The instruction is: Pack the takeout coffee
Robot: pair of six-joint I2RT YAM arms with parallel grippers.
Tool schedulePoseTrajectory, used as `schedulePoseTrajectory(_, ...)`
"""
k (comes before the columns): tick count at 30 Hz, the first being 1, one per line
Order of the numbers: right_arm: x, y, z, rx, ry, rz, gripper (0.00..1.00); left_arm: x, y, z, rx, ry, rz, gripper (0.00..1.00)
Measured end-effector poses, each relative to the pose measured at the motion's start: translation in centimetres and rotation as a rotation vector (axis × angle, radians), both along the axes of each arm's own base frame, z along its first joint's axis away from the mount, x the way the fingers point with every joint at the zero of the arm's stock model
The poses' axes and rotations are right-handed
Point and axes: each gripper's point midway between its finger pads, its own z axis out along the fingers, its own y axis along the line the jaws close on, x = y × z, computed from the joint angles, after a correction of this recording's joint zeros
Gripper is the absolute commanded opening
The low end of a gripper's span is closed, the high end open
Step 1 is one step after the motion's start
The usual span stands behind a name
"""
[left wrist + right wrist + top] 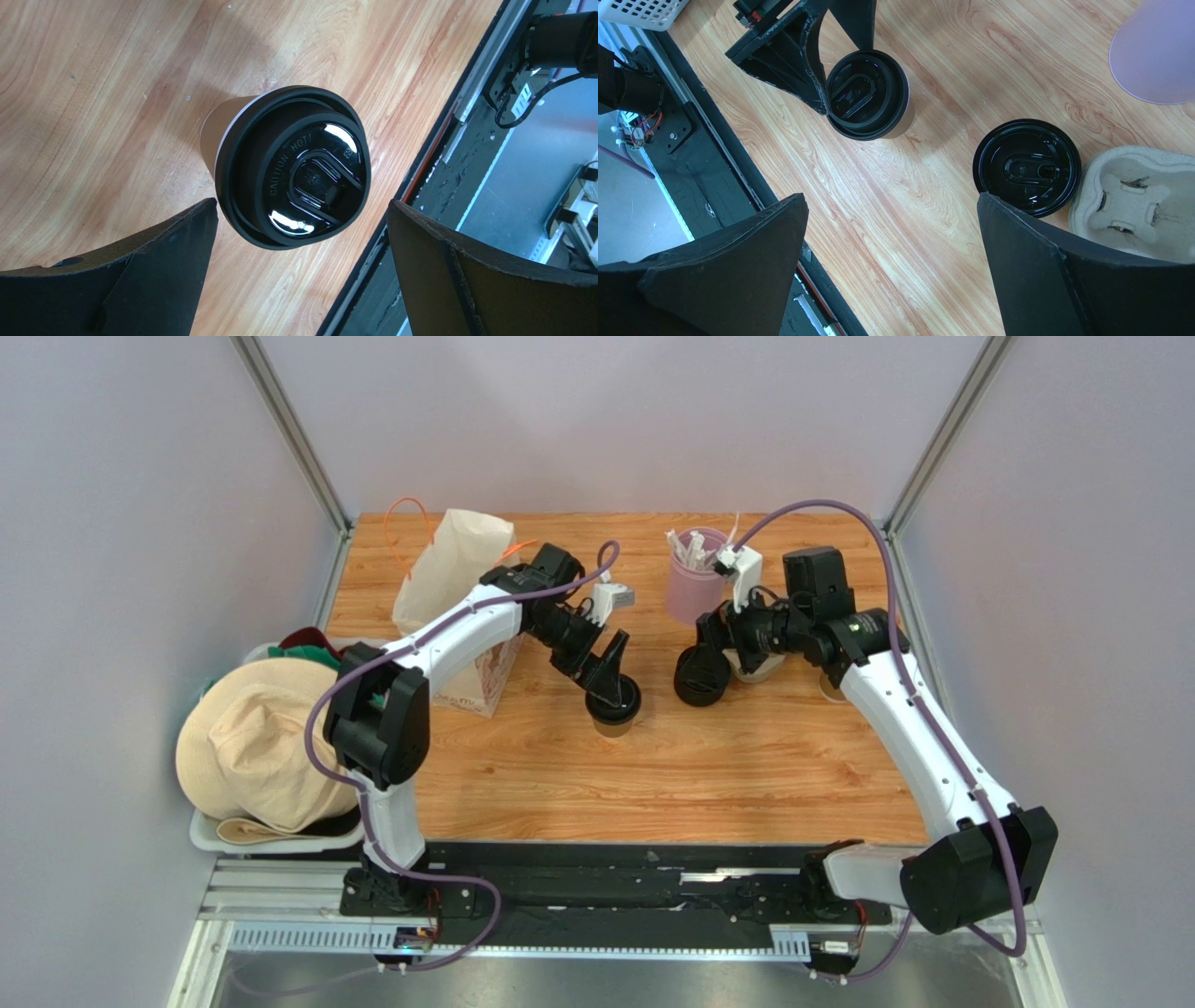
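Note:
The takeout coffee (291, 168), a small brown paper cup with a black lid on it, stands upright on the wooden table (730, 770). In the top view the takeout coffee (615, 710) is mid-table. My left gripper (302, 206) hovers open just above it, one finger (140, 273) on each side and neither touching. The right wrist view shows the takeout coffee (868, 94) with the left gripper's fingers (794, 49) beside it. My right gripper (892, 199) is open near another black lid, holding nothing. The paper bag (456, 595) stands upright at the back left, behind the left arm.
A black lid (1027, 166), perhaps topping a stack, sits beside a pulp cup carrier (1137, 203) under the right arm. A pink cup (694, 588) of white sticks stands behind them. A white basket (267, 837) with a tan hat sits off the table's left edge.

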Motion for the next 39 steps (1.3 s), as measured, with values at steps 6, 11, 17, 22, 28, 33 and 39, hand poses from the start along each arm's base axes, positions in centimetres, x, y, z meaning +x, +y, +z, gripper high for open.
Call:
schedulePoseTrajectory(6,-0.1,-0.1,-0.5,0.007,0.005,0.002,0.95,0.2,-0.1,-0.4,0.005,0.004,0.008,0.86)
schedulePoseTrajectory(11,-0.3,-0.1,-0.8,0.011,0.009,0.003,0.95,0.6,-0.3,-0.3,-0.003,-0.007,0.020,0.75)
schedulePoseTrajectory(17,-0.2,-0.2,-0.7,0.017,0.002,0.002,0.95,0.8,-0.5,-0.4,-0.006,-0.001,0.030,0.74)
schedulePoseTrajectory(22,-0.3,-0.2,-0.7,0.019,-0.004,0.003,0.95,0.7,-0.6,-1.3,0.003,0.025,0.031,0.75)
schedulePoseTrajectory(28,-0.4,-0.2,-0.7,0.020,-0.007,0.003,0.94,0.7,-0.6,-2.0,0.012,0.050,0.037,0.64)
schedulePoseTrajectory(33,-0.5,-0.2,-0.6,0.026,-0.008,0.008,0.93,0.7,-0.7,-2.0,0.009,0.052,0.037,0.61)
schedulePoseTrajectory(39,-0.9,0.1,-0.9,0.046,0.015,0.022,0.91,0.7,-1.1,-1.7,-0.016,0.058,0.032,0.61)
